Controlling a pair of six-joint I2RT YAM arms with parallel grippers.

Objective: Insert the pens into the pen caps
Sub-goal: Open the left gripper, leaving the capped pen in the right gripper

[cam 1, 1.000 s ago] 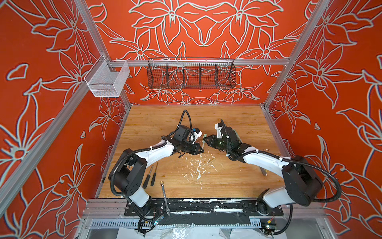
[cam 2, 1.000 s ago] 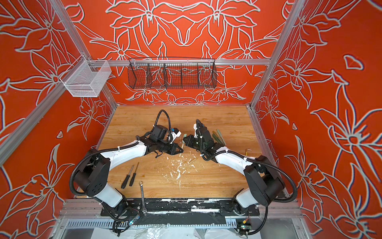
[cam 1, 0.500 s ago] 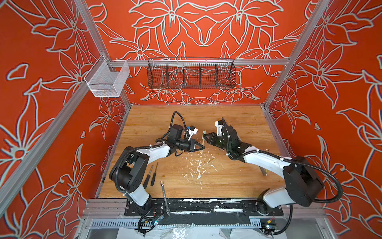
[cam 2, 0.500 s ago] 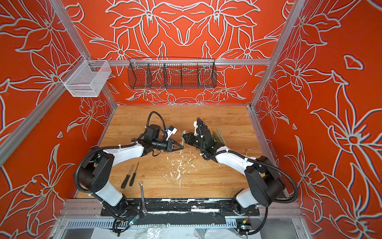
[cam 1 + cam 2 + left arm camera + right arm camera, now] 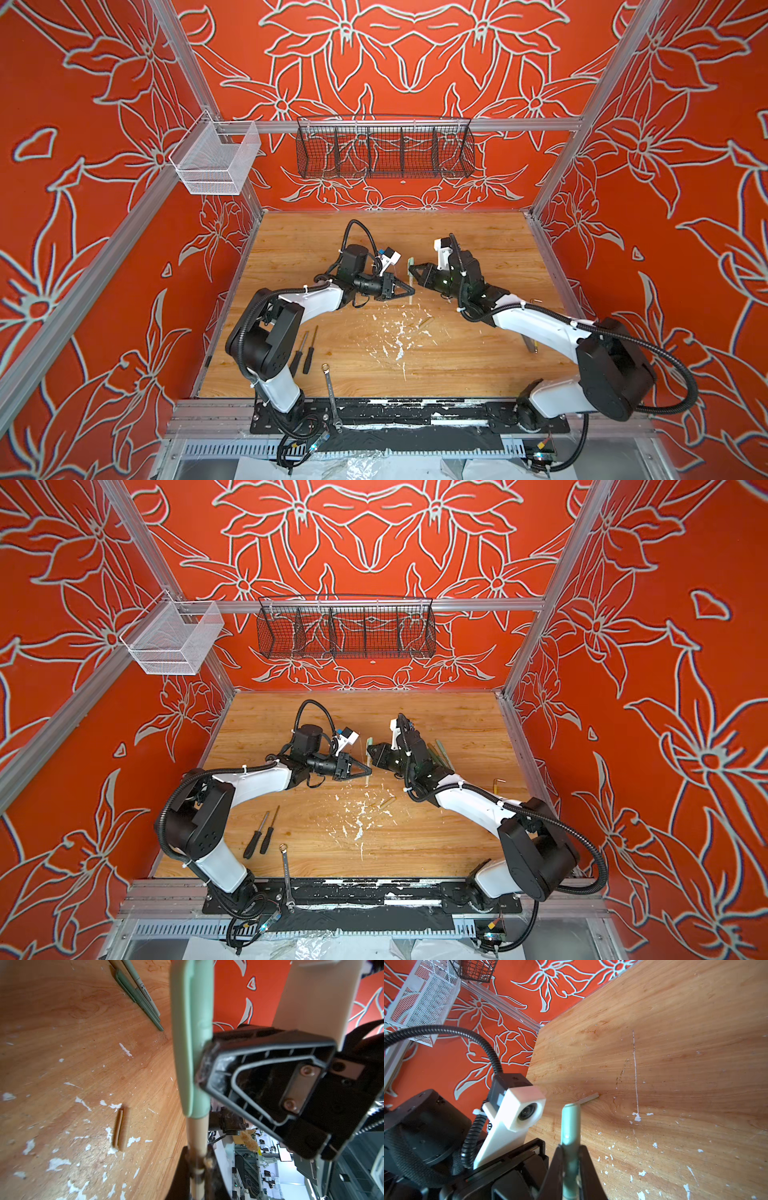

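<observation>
Gripped one beige pen point(image 5: 197, 1136) in left pincer point(image 5: 408, 292), one green cap point(image 5: 192, 1043) in right pincer point(image 5: 571, 1157); saw one loose cap point(image 5: 121, 1129), two screwdrivers point(image 5: 305, 353) on counter point(image 5: 353, 378).

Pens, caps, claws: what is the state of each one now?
Left claw, shut on the beige pen.
Right claw, shut on the green cap.
Beige pen, one end inside the green cap, held above the table.
Beige cap, loose, lying on the table.
Other pens, lying side by side.
</observation>
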